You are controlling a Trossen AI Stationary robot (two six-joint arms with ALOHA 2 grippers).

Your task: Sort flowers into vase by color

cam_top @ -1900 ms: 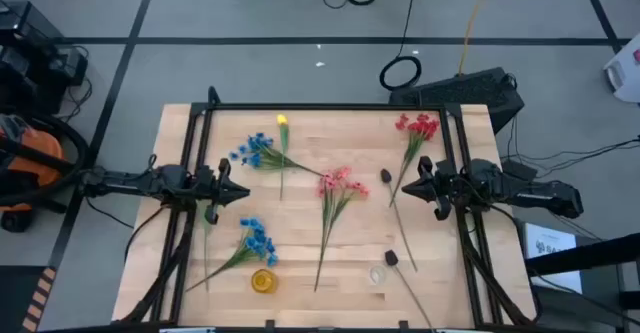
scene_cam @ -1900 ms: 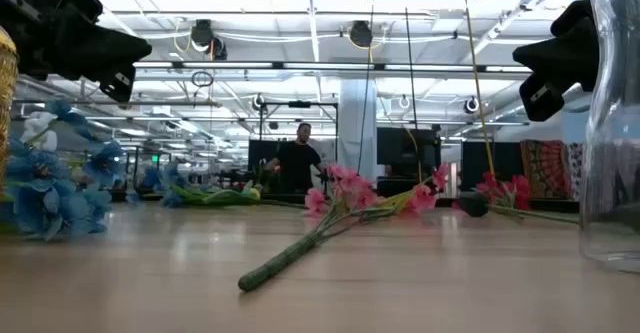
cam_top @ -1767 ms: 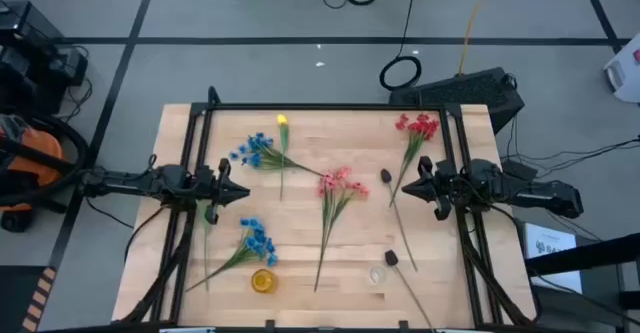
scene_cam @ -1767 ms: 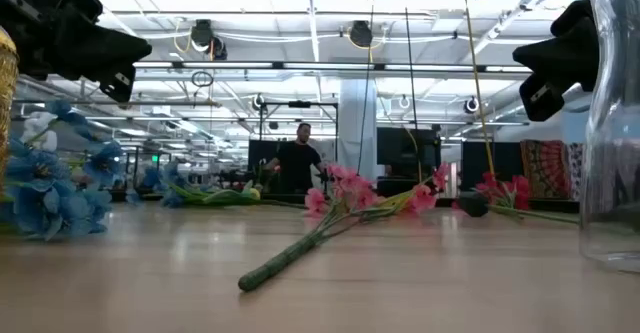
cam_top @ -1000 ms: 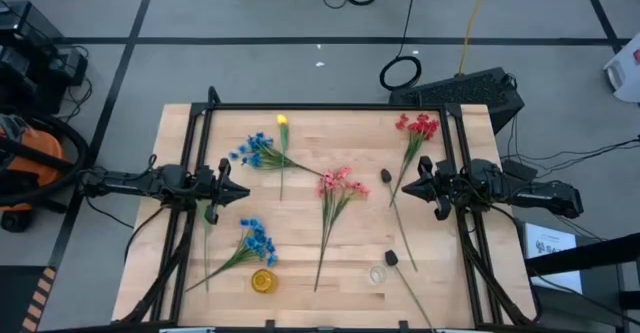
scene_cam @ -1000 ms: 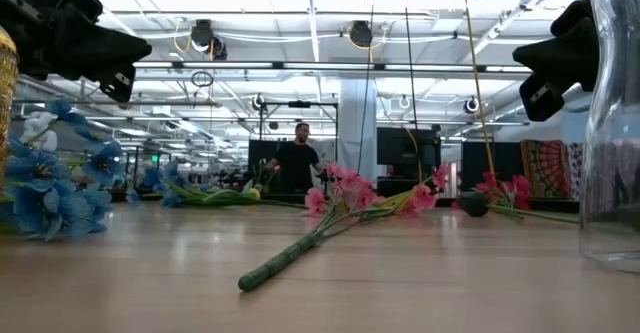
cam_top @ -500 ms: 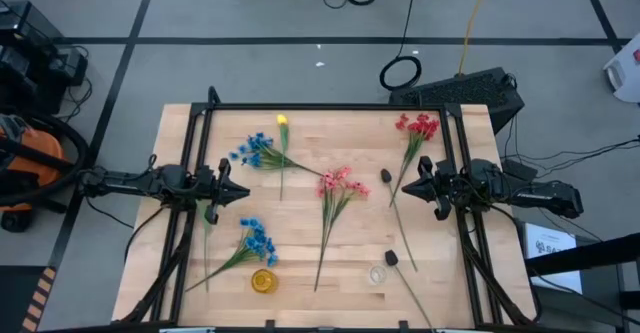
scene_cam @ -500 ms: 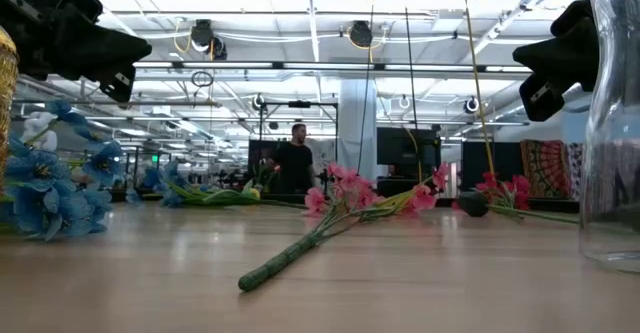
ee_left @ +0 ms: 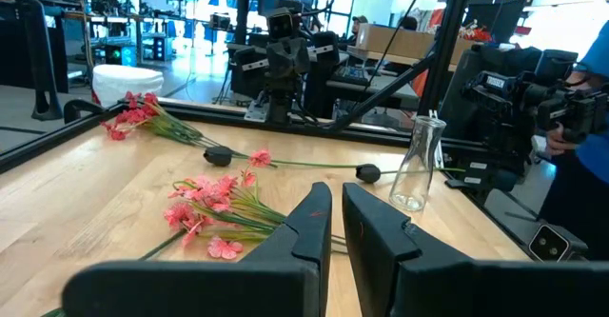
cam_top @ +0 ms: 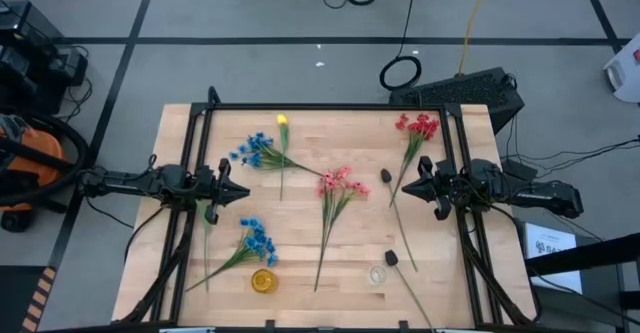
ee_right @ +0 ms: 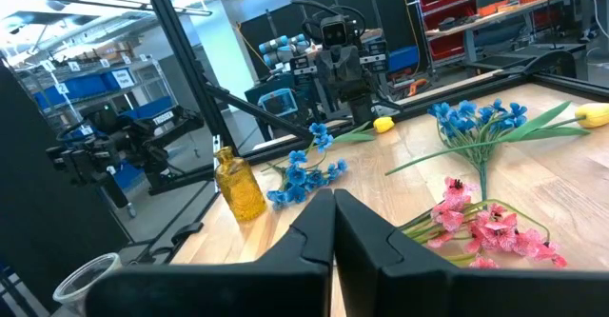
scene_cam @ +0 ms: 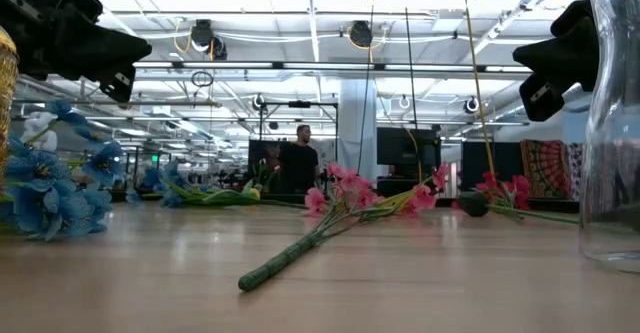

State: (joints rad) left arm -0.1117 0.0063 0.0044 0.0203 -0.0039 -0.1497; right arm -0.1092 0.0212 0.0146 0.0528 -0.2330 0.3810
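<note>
Wooden slats of the table [cam_top: 300, 233] fill my overhead feed, with a dark frame round the edge and grey workshop floor beyond; I can read no brand or label anywhere, only blue bins on distant shelves in the right wrist feed.

My left gripper [cam_top: 243, 194] hovers at 9 o'clock on the table, fingers nearly together with a thin slit between them, holding nothing; my right gripper [cam_top: 407, 186] hovers at 3 o'clock, fingers pressed shut, also empty.

From above, the pink sprig [cam_top: 337, 188] lies at the centre; one blue sprig [cam_top: 256, 151] lies at 11 o'clock with the yellow bud [cam_top: 283, 121] just beside it; a second blue sprig [cam_top: 256, 239] lies at 7 o'clock, near the amber vase [cam_top: 263, 281]; the red sprig [cam_top: 417, 126] lies at 1 o'clock; the clear vase [cam_top: 377, 274] stands at 5 o'clock.

Overhead, both vases are mere rings; my left wrist feed shows the clear one as a narrow-necked flask; the table-level feed shows a person [scene_cam: 297, 165] standing far behind.
</note>
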